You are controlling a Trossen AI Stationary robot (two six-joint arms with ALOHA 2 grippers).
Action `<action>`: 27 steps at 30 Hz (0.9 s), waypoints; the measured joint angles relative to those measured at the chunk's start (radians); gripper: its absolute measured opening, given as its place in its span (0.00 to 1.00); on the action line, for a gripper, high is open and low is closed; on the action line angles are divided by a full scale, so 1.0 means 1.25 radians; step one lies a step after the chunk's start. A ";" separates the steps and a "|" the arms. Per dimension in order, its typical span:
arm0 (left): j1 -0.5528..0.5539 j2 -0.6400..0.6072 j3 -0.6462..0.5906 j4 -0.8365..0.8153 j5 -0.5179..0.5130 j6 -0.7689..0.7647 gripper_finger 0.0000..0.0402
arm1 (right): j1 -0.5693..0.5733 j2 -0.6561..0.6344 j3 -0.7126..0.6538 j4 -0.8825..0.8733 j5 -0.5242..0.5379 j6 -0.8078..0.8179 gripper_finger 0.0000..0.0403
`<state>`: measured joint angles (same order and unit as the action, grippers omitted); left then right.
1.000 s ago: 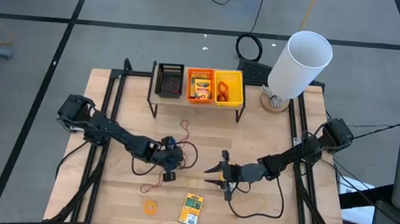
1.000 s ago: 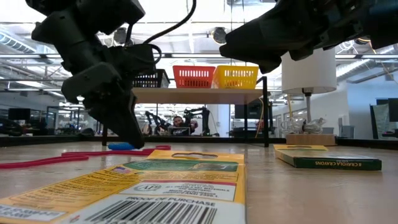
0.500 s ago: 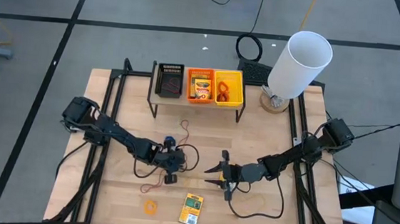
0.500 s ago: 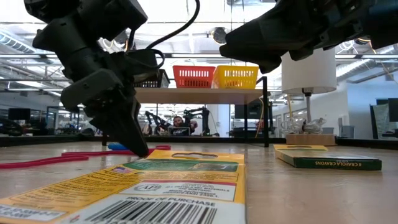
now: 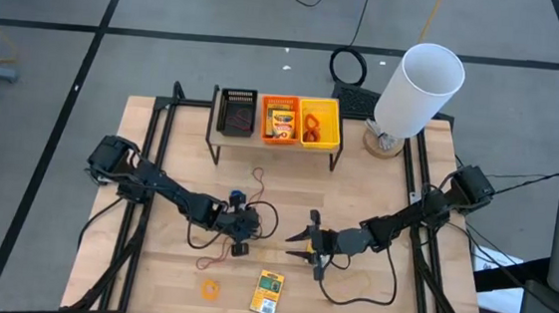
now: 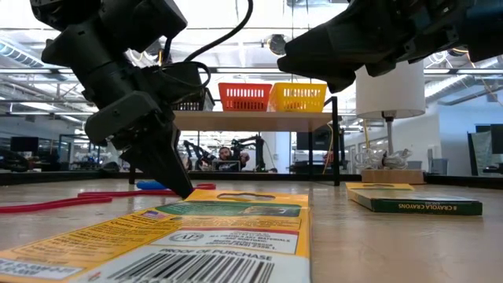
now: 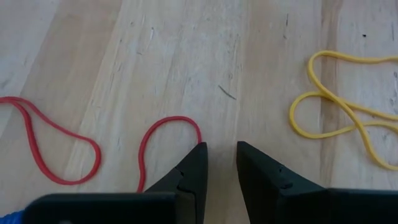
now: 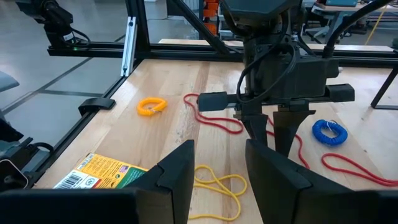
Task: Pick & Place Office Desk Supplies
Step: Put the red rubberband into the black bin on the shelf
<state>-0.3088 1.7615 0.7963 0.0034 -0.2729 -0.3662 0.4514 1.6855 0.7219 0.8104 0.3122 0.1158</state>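
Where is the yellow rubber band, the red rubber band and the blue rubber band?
yellow rubber band (image 7: 339, 118): left wrist view, on its crossing strands.
red rubber band (image 7: 144, 146): left wrist view, on the loop's side beside the fingertip.
blue rubber band (image 8: 329, 132): right wrist view, on the coiled ring.

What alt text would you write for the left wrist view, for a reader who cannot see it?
The left gripper points down at a bare wooden table, its jaws slightly apart with nothing between them. A red band curls beside one fingertip, and a yellow band lies farther off on the other side.
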 joint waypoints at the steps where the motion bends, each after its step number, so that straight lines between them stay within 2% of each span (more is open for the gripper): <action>1: 0.000 0.000 0.000 0.000 0.000 0.002 0.20 | 0.000 0.000 0.000 0.000 0.000 0.000 0.33; 21: 0.000 -0.005 0.000 0.001 -0.014 0.036 0.20 | 0.000 0.000 0.000 0.000 0.000 -0.001 0.33; 27: -0.012 -0.007 0.045 -0.005 -0.013 0.075 0.20 | 0.000 0.000 0.000 0.000 0.000 -0.001 0.33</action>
<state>-0.3243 1.7531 0.8521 -0.0033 -0.2893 -0.2729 0.4515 1.6855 0.7219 0.8101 0.3122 0.1150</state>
